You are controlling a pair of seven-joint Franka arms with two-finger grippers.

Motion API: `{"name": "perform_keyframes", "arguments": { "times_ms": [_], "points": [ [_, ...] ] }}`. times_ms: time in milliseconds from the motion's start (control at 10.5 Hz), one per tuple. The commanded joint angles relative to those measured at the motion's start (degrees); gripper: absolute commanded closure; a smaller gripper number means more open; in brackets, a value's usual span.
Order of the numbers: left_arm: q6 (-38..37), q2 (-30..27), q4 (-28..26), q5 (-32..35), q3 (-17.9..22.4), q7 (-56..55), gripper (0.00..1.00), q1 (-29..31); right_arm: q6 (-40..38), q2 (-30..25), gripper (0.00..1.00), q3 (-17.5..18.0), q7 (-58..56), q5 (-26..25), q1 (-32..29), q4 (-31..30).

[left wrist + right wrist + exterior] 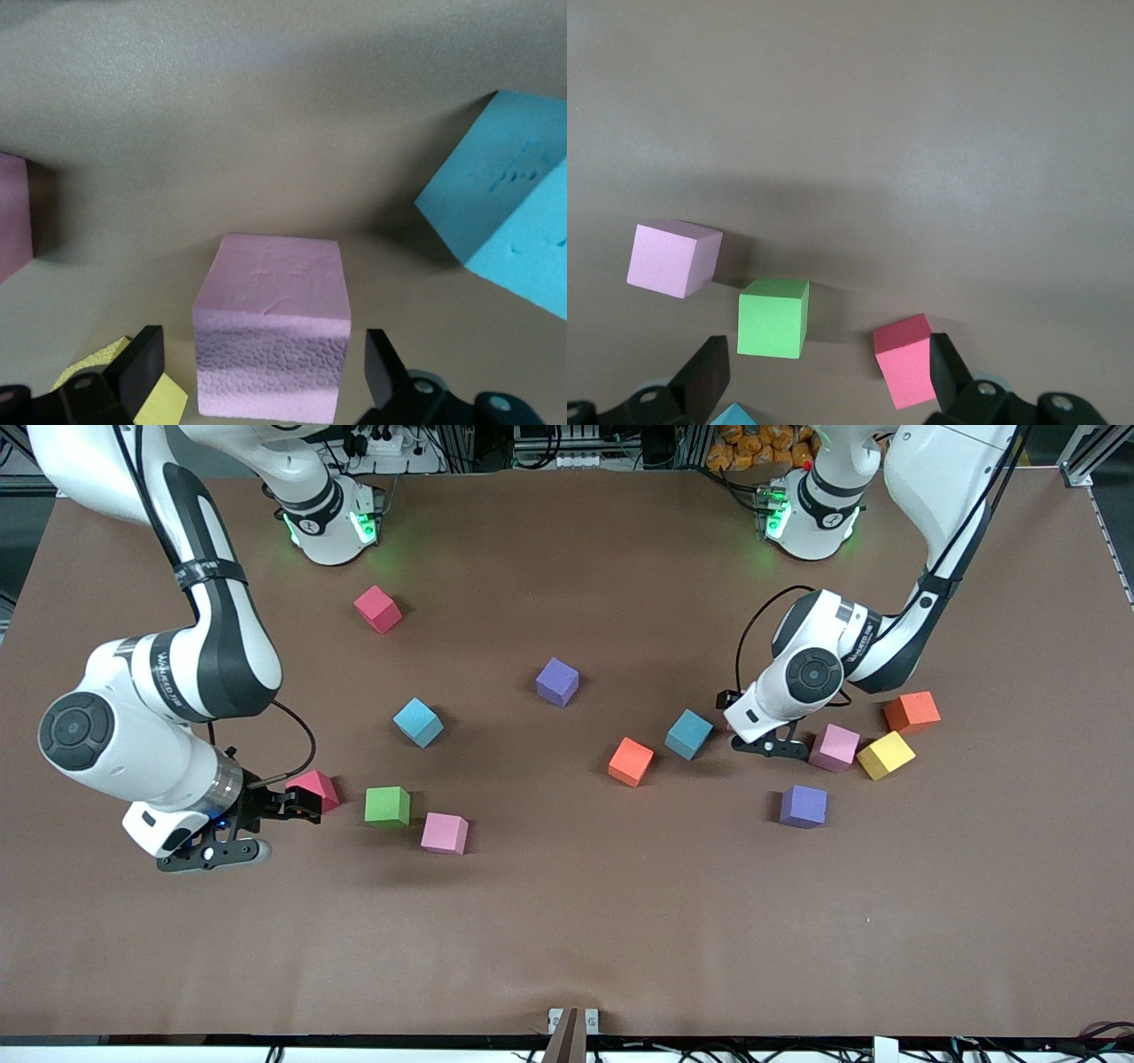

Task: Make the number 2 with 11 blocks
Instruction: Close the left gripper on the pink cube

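The blocks lie scattered singly over the brown surface point(567, 921); no number 2 has been formed.

The left gripper point(261, 376) is low over a pink block point(270, 332), its fingers point(142, 367) spread wide on either side of the cube without touching it, holding nothing. Just beside it sit a yellow cube point(885, 755) and an orange-red block point(912, 712), with a blue block point(688, 733), an orange block point(631, 761) and a purple block point(803, 806) near.

The right gripper point(297, 806) is at the right arm's end of the surface, fingers point(704, 381) wide apart and empty, just beside a red block point(314, 788). A green block point(387, 805) and a pink block point(444, 833) lie next to that. Farther from the front camera are a light blue block point(417, 722), a second purple block point(557, 682) and another red block point(378, 608).
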Motion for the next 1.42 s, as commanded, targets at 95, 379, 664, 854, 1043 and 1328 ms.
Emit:
{"name": "perform_keyframes", "arguments": {
  "times_ms": [95, 379, 664, 854, 1043, 1328],
  "points": [
    [3.0, -0.1, -2.4, 1.6, -0.4, -1.3, 0.16, 1.1, 0.8, 1.5, 0.0, -0.1, 0.6, 0.6, 0.3, 0.7],
    [3.0, 0.0, -2.2, 1.4, -0.6, -1.1, 0.39, 1.6, 0.8, 1.6, 0.0, -0.1, 0.8, 0.7, 1.5, 0.7],
    [2.6, -0.3, -0.6, 1.2, -1.7, -4.8, 0.73, 1.0, 0.1, 1.6, 0.0, -0.1, 0.9, 0.7, 2.7, 0.6],
    [-1.4, -3.0, 1.6, 0.8, -5.4, -13.0, 0.73, 1.0, 0.1, 1.8, 0.0, -0.1, 0.8, 0.6, 2.8, 0.5],
    [-8.3, -7.3, 3.2, -1.3, -6.3, -15.2, 0.73, 1.8, -0.1, 1.8, 0.0, -0.1, 0.7, 0.6, 3.8, 0.4],
    [-11.9, -11.1, 3.6, -9.7, -6.4, -15.2, 0.73, 2.4, -2.8, 1.7, 0.0, -0.2, 0.6, 0.2, 4.0, 0.4]
  ]
}}
